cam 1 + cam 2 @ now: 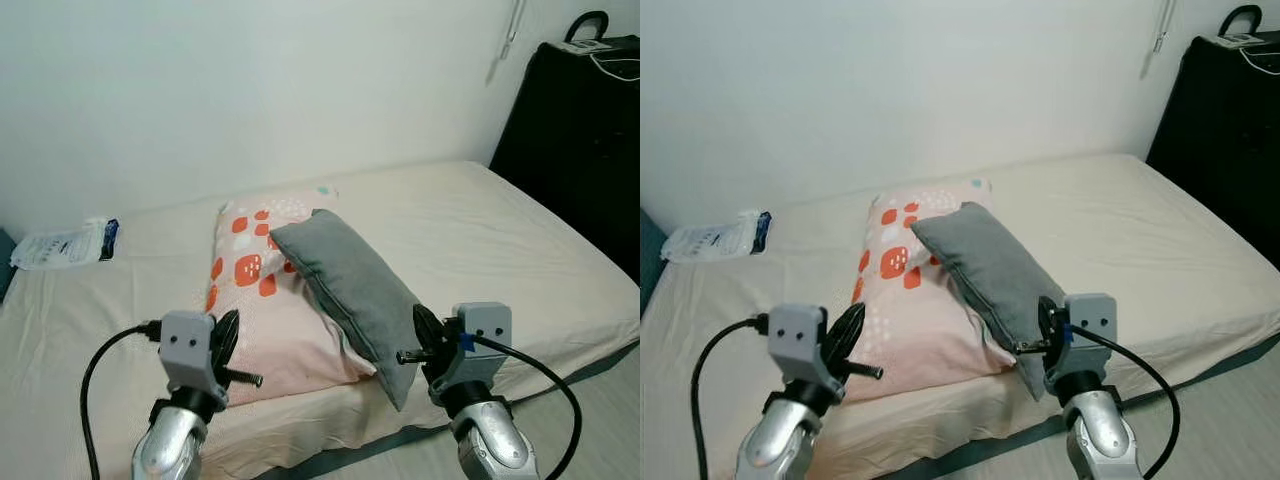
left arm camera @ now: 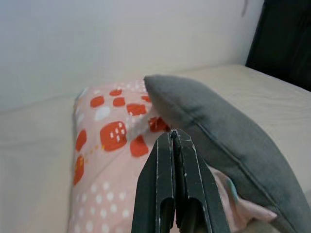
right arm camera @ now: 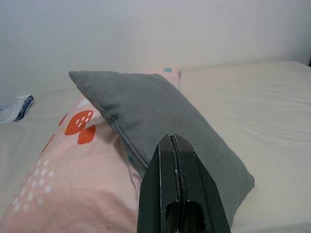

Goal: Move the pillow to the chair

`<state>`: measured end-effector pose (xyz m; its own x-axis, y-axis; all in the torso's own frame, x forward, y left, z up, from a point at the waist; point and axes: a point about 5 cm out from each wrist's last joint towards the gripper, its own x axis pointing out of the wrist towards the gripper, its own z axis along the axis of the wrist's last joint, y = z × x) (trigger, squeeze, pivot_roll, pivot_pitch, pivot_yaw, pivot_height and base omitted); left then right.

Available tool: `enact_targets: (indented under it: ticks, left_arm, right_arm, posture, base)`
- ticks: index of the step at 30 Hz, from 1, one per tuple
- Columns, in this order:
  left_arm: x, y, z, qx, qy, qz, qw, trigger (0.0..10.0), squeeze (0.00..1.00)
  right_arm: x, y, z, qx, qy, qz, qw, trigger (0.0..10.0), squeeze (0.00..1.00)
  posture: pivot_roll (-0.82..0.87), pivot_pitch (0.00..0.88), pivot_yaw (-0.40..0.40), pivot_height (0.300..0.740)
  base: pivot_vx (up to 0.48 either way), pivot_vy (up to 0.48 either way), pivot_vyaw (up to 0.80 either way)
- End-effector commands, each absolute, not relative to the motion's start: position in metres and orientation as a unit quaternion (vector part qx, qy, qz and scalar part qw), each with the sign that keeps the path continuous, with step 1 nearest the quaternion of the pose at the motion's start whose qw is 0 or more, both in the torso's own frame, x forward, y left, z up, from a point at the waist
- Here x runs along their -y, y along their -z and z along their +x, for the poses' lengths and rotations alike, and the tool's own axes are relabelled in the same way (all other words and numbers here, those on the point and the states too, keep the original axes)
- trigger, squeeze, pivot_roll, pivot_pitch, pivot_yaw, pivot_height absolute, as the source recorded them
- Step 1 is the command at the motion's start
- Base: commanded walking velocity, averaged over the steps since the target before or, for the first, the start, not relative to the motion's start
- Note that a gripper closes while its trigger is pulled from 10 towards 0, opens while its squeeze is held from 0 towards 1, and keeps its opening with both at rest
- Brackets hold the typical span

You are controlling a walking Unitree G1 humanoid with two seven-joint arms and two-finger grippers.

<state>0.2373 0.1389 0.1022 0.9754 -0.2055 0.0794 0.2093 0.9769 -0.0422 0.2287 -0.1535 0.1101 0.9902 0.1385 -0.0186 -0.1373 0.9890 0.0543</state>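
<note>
While both arms are raised at the bed's near edge, the left gripper and right gripper have their fingers pressed together and hold nothing, probably poised for a two-sided reach. Between and beyond them, the grey pillow leans tilted across a pink patterned pillow on the bed. Which pillow is meant seems unclear.

Plain grey pillow; pink pillow with orange-red patches and white dots; cream bed sheet.
</note>
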Motion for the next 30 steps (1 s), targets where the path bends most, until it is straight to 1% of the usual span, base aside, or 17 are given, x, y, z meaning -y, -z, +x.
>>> enact_targets:
  ticks: [1, 3, 4, 6, 7, 17, 18, 19, 20, 21, 23, 26, 30]
  left_arm:
    - [-0.138, -0.090, 0.240, 0.006, 0.113, -0.024, 0.993, 1.0, 0.00]
    - [-0.137, -0.088, 0.242, 0.003, 0.116, -0.024, 0.993, 0.9, 0.00]
    - [-0.137, -0.088, 0.243, 0.003, 0.117, -0.024, 0.993, 1.7, 0.00]
    - [-0.137, -0.088, 0.244, 0.003, 0.114, -0.025, 0.993, 1.7, 0.00]
    - [-0.138, -0.089, 0.244, 0.005, 0.108, -0.031, 0.994, 0.0, 0.00]
    - [-0.138, -0.084, 0.241, 0.002, 0.109, -0.035, 0.993, 0.0, 0.00]
    - [-0.138, -0.084, 0.241, 0.003, 0.109, -0.035, 0.993, 3.7, 0.00]
    - [-0.138, -0.083, 0.241, 0.003, 0.107, -0.037, 0.994, 10.0, 0.73]
    - [-0.138, -0.083, 0.241, 0.003, 0.107, -0.037, 0.994, 10.0, 0.73]
    - [-0.139, -0.083, 0.241, 0.002, 0.104, -0.039, 0.994, 10.0, 1.00]
    - [-0.139, -0.083, 0.241, 0.002, 0.102, -0.040, 0.994, 10.0, 1.00]
    - [-0.144, -0.078, 0.242, -0.016, 0.069, -0.020, 0.997, 10.0, 1.00]
    - [-0.146, -0.077, 0.241, -0.018, 0.053, -0.027, 0.998, 10.0, 1.00]
  right_arm:
    - [0.151, -0.107, 0.228, -0.021, -0.072, 0.023, 0.997, 10.0, 0.00]
    - [0.151, -0.107, 0.228, -0.022, -0.073, 0.023, 0.997, 10.0, 0.00]
    - [0.150, -0.106, 0.228, -0.022, -0.073, 0.022, 0.997, 10.0, 0.00]
    - [0.150, -0.106, 0.228, -0.023, -0.073, 0.022, 0.997, 10.0, 0.00]
    - [0.151, -0.106, 0.227, -0.024, -0.071, 0.021, 0.997, 10.0, 0.00]
    - [0.151, -0.104, 0.227, -0.025, -0.073, 0.016, 0.997, 10.0, 0.00]
    - [0.151, -0.104, 0.227, -0.025, -0.073, 0.017, 0.997, 10.0, 0.51]
    - [0.151, -0.104, 0.227, -0.022, -0.073, 0.022, 0.997, 10.0, 1.00]
    - [0.151, -0.104, 0.227, -0.022, -0.073, 0.022, 0.997, 10.0, 1.00]
    - [0.151, -0.104, 0.228, -0.020, -0.074, 0.027, 0.997, 10.0, 1.00]
    - [0.152, -0.104, 0.228, -0.019, -0.075, 0.030, 0.997, 10.0, 1.00]
    - [0.152, -0.105, 0.228, -0.019, -0.080, 0.030, 0.996, 10.0, 1.00]
    - [0.154, -0.106, 0.227, -0.018, -0.077, 0.032, 0.996, 10.0, 1.00]
  posture:
    - [0.04, 0.000, -0.003, 0.740]
    - [0.03, 0.000, -0.002, 0.740]
    - [0.03, 0.000, 0.000, 0.740]
    - [0.03, 0.000, 0.000, 0.740]
    - [0.03, 0.000, 0.001, 0.740]
    - [0.04, 0.000, 0.003, 0.740]
    - [0.04, 0.000, 0.003, 0.740]
    - [0.04, 0.000, -0.004, 0.740]
    - [0.04, 0.000, -0.004, 0.740]
    - [0.04, 0.000, -0.005, 0.740]
    - [0.04, 0.000, -0.005, 0.740]
    - [0.03, 0.000, -0.003, 0.740]
    - [0.02, 0.000, 0.003, 0.740]
  base:
    - [0.000, 0.000, 0.00]
    - [0.000, 0.000, 0.00]
    - [0.000, 0.000, 0.00]
    - [0.000, 0.000, 0.00]
    - [0.000, 0.000, 0.00]
    - [0.000, 0.000, 0.00]
    - [0.000, 0.000, 0.00]
    - [0.000, 0.000, 0.00]
    - [0.000, 0.000, 0.00]
    - [0.000, 0.000, 0.00]
    - [0.000, 0.000, 0.00]
    - [0.000, 0.000, 0.00]
    - [0.000, 0.000, 0.00]
